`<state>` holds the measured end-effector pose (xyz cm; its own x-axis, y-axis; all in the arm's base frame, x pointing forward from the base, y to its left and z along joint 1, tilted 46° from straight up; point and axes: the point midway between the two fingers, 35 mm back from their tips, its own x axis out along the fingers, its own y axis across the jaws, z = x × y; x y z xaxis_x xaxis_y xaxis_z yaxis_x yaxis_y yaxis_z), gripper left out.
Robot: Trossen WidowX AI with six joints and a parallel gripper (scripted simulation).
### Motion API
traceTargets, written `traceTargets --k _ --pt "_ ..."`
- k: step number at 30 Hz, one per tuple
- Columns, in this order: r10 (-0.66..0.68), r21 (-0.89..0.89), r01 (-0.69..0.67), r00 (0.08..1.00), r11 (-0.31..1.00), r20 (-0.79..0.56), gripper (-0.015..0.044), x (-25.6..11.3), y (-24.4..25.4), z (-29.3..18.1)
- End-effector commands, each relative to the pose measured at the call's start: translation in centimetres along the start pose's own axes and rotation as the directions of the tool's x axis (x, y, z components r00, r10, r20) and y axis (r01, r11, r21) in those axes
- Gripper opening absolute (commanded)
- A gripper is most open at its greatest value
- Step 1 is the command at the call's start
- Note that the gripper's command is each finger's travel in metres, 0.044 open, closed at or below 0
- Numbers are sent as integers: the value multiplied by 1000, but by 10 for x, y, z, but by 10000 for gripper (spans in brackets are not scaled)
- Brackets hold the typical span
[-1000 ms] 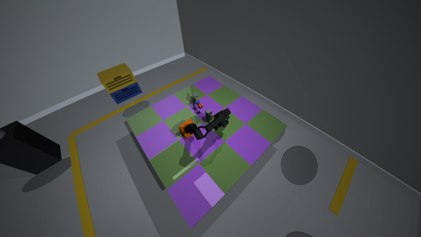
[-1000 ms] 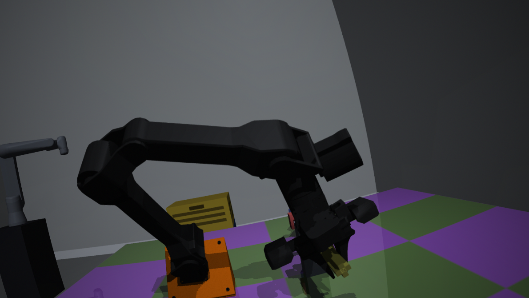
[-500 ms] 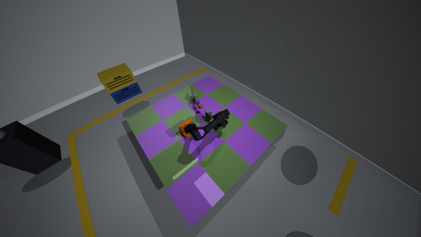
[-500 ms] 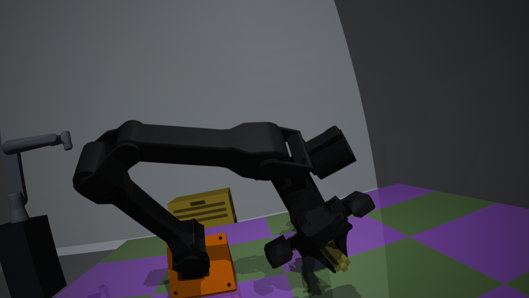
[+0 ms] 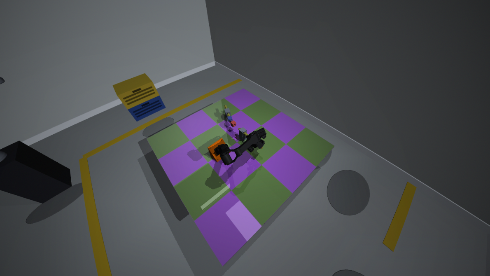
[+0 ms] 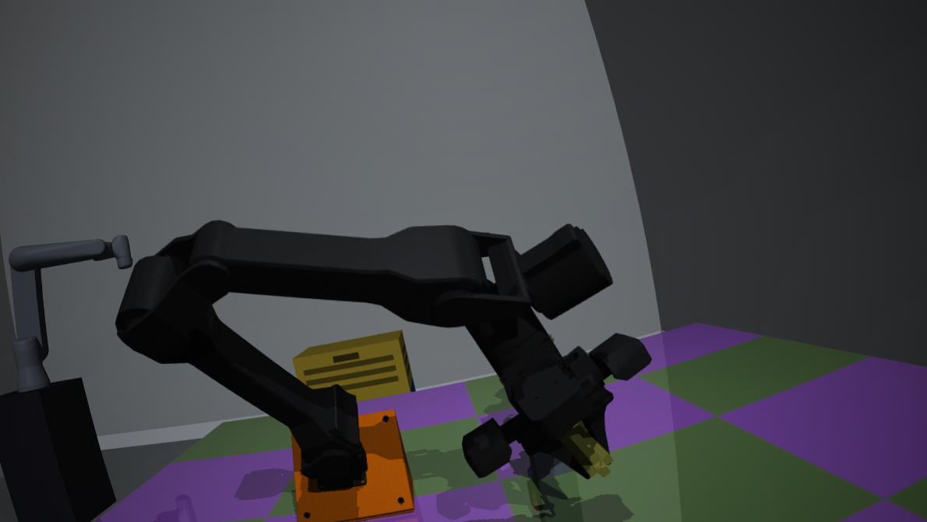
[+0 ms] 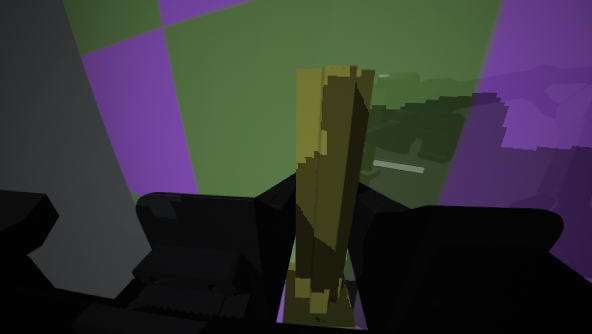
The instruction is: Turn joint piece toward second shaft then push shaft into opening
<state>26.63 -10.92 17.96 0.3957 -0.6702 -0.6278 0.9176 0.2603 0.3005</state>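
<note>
My gripper (image 6: 597,463) (image 7: 319,179) is shut on the second shaft, a ribbed yellow bar (image 6: 589,450) (image 7: 334,115). One finger is on each side of it, and its end sticks out beyond the fingertips in the wrist view. In the top view the second shaft (image 5: 245,135) runs from the second grey block (image 5: 242,130) under my hand, and a small yellow tip shows on the block's far side. The red joint piece (image 5: 233,123) is apart from that tip, on a blue part (image 5: 229,118) by the first grey block (image 5: 227,111). Its opening is too small to judge; the joint is hidden in the exterior view.
The orange base plate (image 5: 213,155) (image 6: 379,483) of my arm is beside the second block, on the purple and green table (image 5: 281,171) (image 6: 778,414). A yellow and blue box (image 5: 138,97) stands beyond the table. A grey arm (image 6: 61,252) stands on a black pedestal (image 6: 58,447) at the far left.
</note>
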Motion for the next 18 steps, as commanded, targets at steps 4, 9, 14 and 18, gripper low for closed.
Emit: traceTargets --k 4,9,14,18 --pt "40 0 -40 999 999 -5 67 0 0 -3" --pt "62 0 -62 998 998 -5 67 0 0 -3" --pt "84 0 -84 996 997 -5 67 0 0 -4" --pt "101 0 -101 995 995 -5 67 0 0 -4"
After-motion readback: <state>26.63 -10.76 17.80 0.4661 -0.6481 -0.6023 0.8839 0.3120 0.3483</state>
